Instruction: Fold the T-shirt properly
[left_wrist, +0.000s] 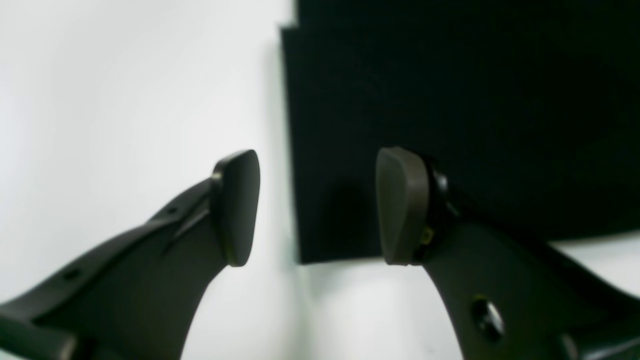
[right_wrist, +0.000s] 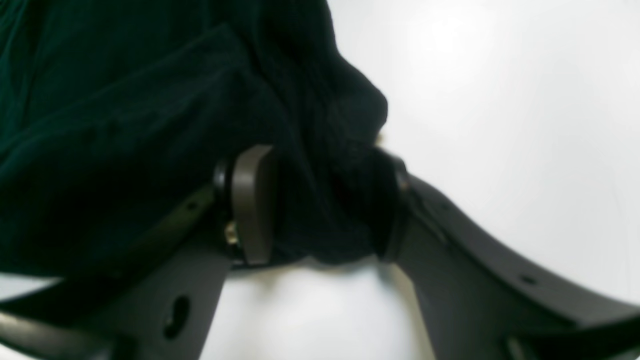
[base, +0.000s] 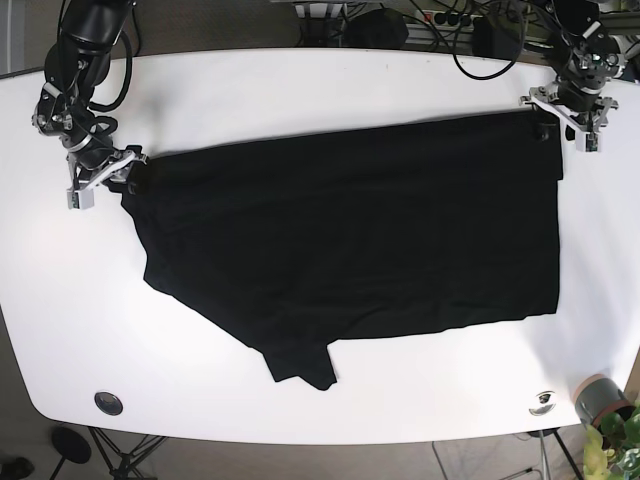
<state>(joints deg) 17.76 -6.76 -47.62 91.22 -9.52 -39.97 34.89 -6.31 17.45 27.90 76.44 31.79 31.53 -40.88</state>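
While the black T-shirt (base: 360, 235) lies spread across the white table (base: 300, 80), the right gripper (right_wrist: 320, 205) stands part open around a bunched edge of it at one far corner; the left gripper (left_wrist: 317, 207) stands wide apart, straddling the opposite corner's edge without clamping.

Soft black cloth for the T-shirt (base: 350, 230), matt, finely napped, bunched in dull folds between the pads of the right tool (right_wrist: 320, 205). Smooth white tabletop (base: 300, 80) with a faint sheen, lightly glossy beside the left tool (left_wrist: 317, 205). Dark matt plastic fingers (left_wrist: 150, 270), smooth; grey-brown rubbery-looking pads (left_wrist: 402, 205) with a dull finish. Small brassy metal fastener (right_wrist: 231, 233) behind the right tool's pad.
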